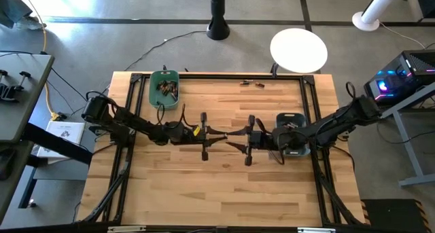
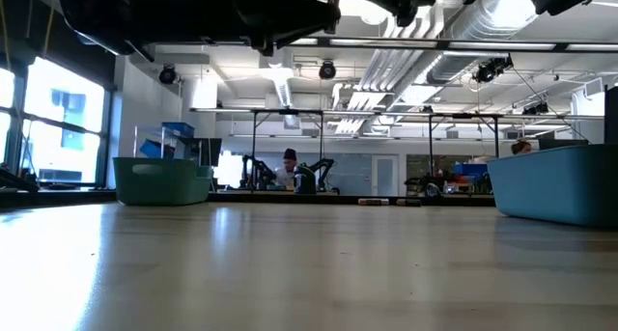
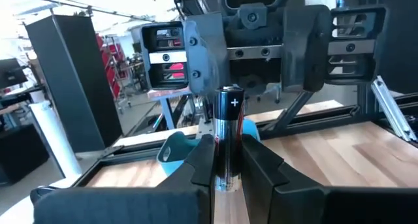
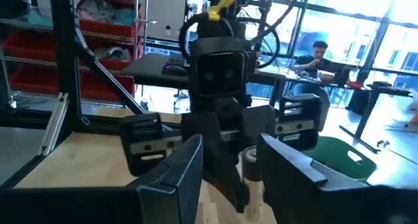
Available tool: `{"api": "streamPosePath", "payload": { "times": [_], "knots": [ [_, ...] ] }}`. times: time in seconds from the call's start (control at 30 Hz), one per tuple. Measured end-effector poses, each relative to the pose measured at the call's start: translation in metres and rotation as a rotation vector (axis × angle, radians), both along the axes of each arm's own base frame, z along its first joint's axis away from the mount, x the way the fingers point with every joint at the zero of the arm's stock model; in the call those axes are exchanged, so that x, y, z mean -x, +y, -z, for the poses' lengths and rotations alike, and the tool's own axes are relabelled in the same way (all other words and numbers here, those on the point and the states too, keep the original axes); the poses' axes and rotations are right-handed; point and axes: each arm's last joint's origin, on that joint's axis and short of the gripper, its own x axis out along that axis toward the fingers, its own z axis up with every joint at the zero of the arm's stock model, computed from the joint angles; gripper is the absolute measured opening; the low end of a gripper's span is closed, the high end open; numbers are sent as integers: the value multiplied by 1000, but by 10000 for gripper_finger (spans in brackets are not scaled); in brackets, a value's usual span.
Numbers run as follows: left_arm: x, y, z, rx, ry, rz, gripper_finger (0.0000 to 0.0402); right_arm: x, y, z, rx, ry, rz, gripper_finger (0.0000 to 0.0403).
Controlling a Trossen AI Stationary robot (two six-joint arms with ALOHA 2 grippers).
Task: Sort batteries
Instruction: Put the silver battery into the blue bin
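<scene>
One battery (image 3: 228, 136) clamped level between left gripper (image 3: 227, 164) jaws, its free end between spread right gripper (image 4: 230, 164) jaws, ready to slip or fall to the table (image 1: 224, 185) if released before the right jaws close squarely.

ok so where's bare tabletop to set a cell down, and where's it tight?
Free: the whole near half of the table, and the strip between the green bin and the loose batteries at the far edge. Tight: mid-table, where the left tool, gripping a battery, faces the right tool; blue bin under the right arm.
</scene>
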Motion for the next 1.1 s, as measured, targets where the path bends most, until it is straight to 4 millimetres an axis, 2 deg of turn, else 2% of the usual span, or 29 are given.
{"api": "streamPosePath", "payload": {
  "times": [0.63, 0.9, 1.0, 1.1],
  "knots": [
    [1, -7, -6, 10, -57, 32, 33, -3, -12, 3, -45, 21, 35, 142],
    [1, -7, -6, 22, -61, 39, 33, -5, -14, 0, -41, 8, -46, 141],
    [1, -7, -6, 33, -61, 38, 33, -11, -16, 0, -40, 10, -76, 130],
    [2, -7, -5, 32, -51, 36, 33, -19, -15, 3, -37, 23, -94, 99]
  ]
}}
